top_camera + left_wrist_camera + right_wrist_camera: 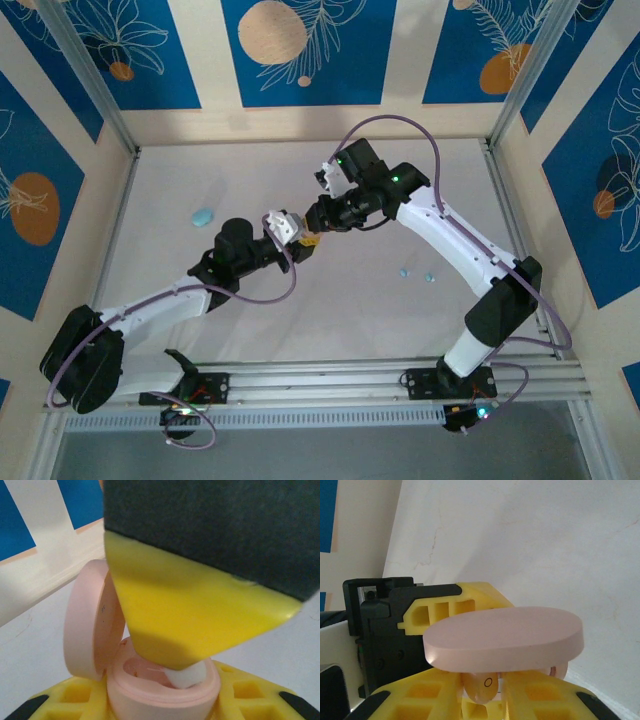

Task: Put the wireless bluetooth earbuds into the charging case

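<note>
The pink charging case (160, 695) is clamped at its base between my left gripper's (165, 702) yellow fingers, and its lid (87, 625) stands open to the left. From above, my right gripper's finger (200, 605) presses a pale earbud (189, 677) into the case's hollow. In the right wrist view that pink earbud (480, 687) sits between my right gripper's (487, 690) fingers, right under the back of the lid (505, 640). The two grippers, left (283, 228) and right (310, 240), meet above the middle of the table. Two light blue earbuds (405, 272) lie loose on the table.
A light blue case (203, 216) lies on the white table (380, 320) to the left of the arms. Low walls fence the table on the left, back and right. My left gripper's black and yellow finger (445, 610) rises behind the lid.
</note>
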